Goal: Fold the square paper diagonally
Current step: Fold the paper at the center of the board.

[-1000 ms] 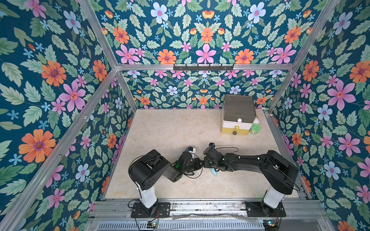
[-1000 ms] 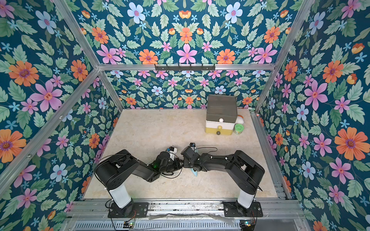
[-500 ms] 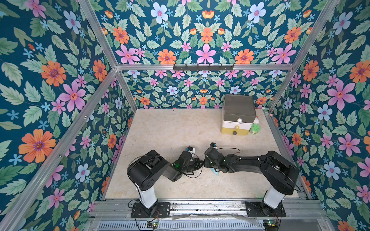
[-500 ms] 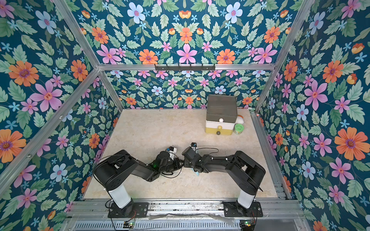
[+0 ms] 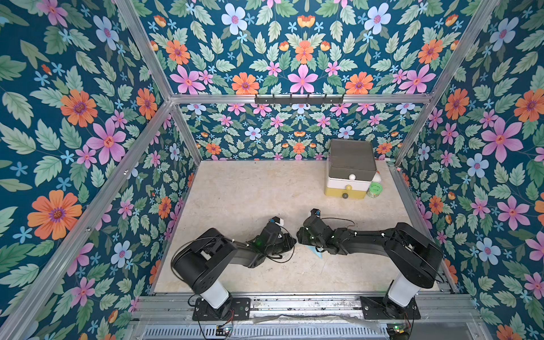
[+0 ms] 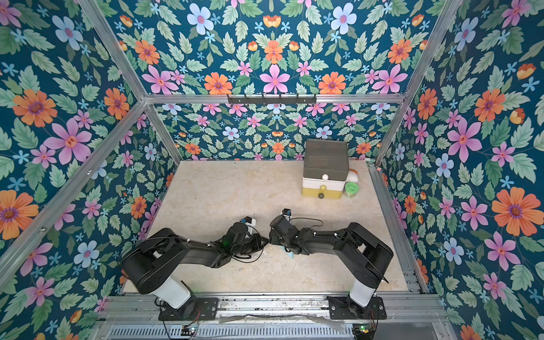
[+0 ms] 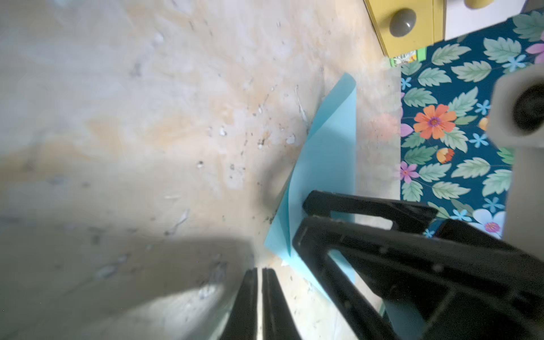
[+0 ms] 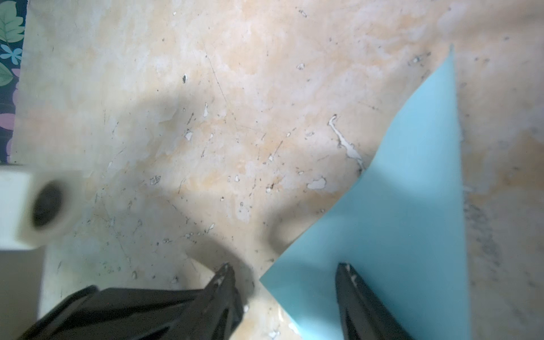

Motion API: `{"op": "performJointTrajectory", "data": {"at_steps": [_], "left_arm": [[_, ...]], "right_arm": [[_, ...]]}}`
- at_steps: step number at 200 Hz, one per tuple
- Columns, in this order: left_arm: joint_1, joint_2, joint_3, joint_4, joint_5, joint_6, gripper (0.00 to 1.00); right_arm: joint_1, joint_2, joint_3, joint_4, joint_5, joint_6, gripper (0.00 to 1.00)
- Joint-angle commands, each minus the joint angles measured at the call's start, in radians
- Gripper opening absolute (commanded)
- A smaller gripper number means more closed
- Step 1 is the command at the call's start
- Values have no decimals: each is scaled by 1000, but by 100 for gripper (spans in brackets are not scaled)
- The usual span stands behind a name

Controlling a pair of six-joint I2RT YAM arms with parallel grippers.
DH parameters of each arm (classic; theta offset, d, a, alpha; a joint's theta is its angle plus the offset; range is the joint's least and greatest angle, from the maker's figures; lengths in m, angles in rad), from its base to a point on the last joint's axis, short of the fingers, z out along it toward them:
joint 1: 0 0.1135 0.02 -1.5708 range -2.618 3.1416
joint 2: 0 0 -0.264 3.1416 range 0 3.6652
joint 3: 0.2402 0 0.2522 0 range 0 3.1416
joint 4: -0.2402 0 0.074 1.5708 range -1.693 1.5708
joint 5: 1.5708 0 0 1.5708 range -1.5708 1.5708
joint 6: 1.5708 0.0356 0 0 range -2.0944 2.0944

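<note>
Floral wallpaper walls [image 5: 73, 117] box in a beige marbled table [image 5: 235, 191]. Two black arms reach toward mid-table, left arm [image 5: 220, 253] and right arm [image 5: 382, 241], tips nearly meeting.

At the back right is a drawer stack [image 5: 350, 164]: grey on top, then white, then yellow, each with a round knob. Beside it is a green-lidded jar [image 5: 374, 190]; its lid print is too small to read. No other writing is legible.

The square paper [image 7: 329, 147] is light blue and lies on the table under the right arm's tip. Only a sliver shows in both top views [image 6: 290, 254]. The wrist views show it as a triangle, with a second layer edge near one corner.

The right gripper [image 8: 284, 269] is released, jaws apart. One finger is over bare table and the other over the paper, with the paper's corner between them, not pinched. The left gripper [image 7: 259, 270] is clenched on nothing, just beside the paper's corner.
</note>
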Motion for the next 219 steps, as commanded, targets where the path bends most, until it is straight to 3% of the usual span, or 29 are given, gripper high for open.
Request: {"op": "performJointTrajectory", "data": {"at_steps": [1, 22, 55, 104, 135, 178, 219], "left_arm": [[2, -105, 21, -186, -117, 29, 20], [-5, -88, 54, -163, -49, 42, 23], [-24, 30, 48, 49, 97, 13, 23], [-24, 91, -69, 416, 153, -118, 24], [-27, 219, -56, 546, 186, -197, 17], [-44, 273, -81, 627, 167, -244, 4], [-66, 147, -202, 622, -8, -286, 0]], "right_arm": [[0, 27, -4, -102, -58, 32, 60], [-3, 34, -10, -99, -64, 47, 60], [-18, 32, -36, -64, -101, 83, 60], [-37, 45, -57, -51, -138, 103, 60], [-41, 36, -65, -56, -128, 106, 53], [-51, 28, -70, -65, -135, 111, 46], [-60, 33, -74, -65, -142, 112, 38]]}}
